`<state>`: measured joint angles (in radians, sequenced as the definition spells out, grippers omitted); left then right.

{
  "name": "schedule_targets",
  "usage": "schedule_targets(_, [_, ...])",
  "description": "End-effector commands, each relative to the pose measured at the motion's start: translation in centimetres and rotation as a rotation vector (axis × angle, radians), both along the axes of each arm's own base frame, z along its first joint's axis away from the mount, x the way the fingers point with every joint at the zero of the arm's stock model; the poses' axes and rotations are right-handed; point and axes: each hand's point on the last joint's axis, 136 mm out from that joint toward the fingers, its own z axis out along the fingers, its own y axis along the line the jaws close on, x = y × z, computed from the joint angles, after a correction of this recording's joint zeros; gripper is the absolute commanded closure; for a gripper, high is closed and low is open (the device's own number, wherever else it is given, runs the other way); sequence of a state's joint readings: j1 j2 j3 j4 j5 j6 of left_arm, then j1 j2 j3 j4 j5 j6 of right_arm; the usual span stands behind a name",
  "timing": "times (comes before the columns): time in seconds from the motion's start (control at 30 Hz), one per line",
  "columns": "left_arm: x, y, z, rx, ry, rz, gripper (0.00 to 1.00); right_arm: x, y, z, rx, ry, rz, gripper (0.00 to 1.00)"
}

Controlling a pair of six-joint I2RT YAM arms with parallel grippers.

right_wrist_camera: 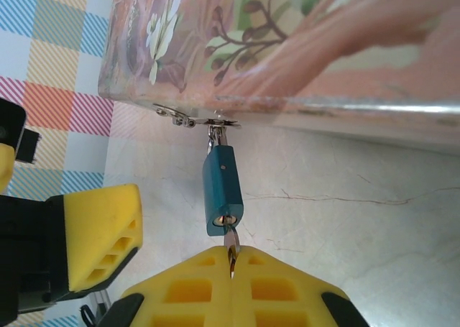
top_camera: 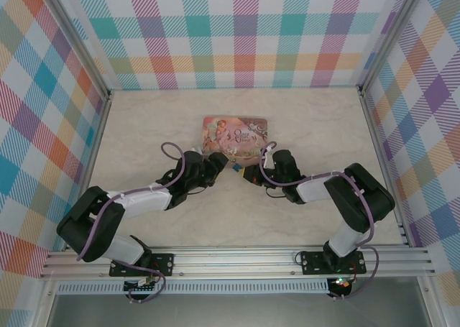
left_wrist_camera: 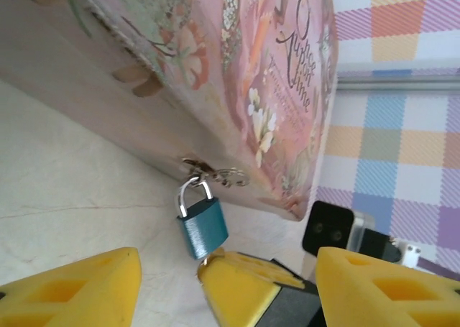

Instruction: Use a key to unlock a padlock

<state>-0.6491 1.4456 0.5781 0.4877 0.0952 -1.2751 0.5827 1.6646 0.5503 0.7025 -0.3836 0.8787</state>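
The small blue padlock (right_wrist_camera: 223, 190) hangs by its silver shackle from the clasp on the front edge of the pink tin (right_wrist_camera: 287, 47). The thin metal key (right_wrist_camera: 230, 242) sticks into the keyhole at the padlock's bottom. My right gripper (right_wrist_camera: 231, 259) is shut on the key's head. In the left wrist view the padlock (left_wrist_camera: 203, 226) hangs just beyond my left gripper (left_wrist_camera: 226, 259), which is open, its yellow fingers (left_wrist_camera: 79, 287) wide apart on either side of the right gripper's fingertips. From above, both grippers meet at the padlock (top_camera: 236, 167).
The pink pictured tin (top_camera: 236, 136) lies flat at the middle of the pale marble-look table (top_camera: 144, 126). Plaid walls stand on the left, back and right. A metal rail (top_camera: 237, 259) runs along the near edge by the arm bases.
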Motion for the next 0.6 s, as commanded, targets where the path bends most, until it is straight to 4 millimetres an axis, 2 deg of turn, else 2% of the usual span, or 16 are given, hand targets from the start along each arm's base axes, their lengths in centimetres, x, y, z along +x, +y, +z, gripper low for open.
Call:
schedule_targets(0.0, [0.5,-1.6,1.7,-0.137,-0.026,0.013,0.37,0.8,1.2,3.3,0.07,-0.032,0.0,0.94])
schedule_targets(0.37, [-0.3,-3.2,-1.9,-0.131,0.082,0.02,0.47,0.7,1.6,3.3,0.07,-0.018,0.012,0.94])
schedule_targets(0.57, [0.5,-3.7,-2.3,-0.139,0.08,0.038,0.53,0.6,1.7,3.2,0.068,-0.013,0.018,0.94])
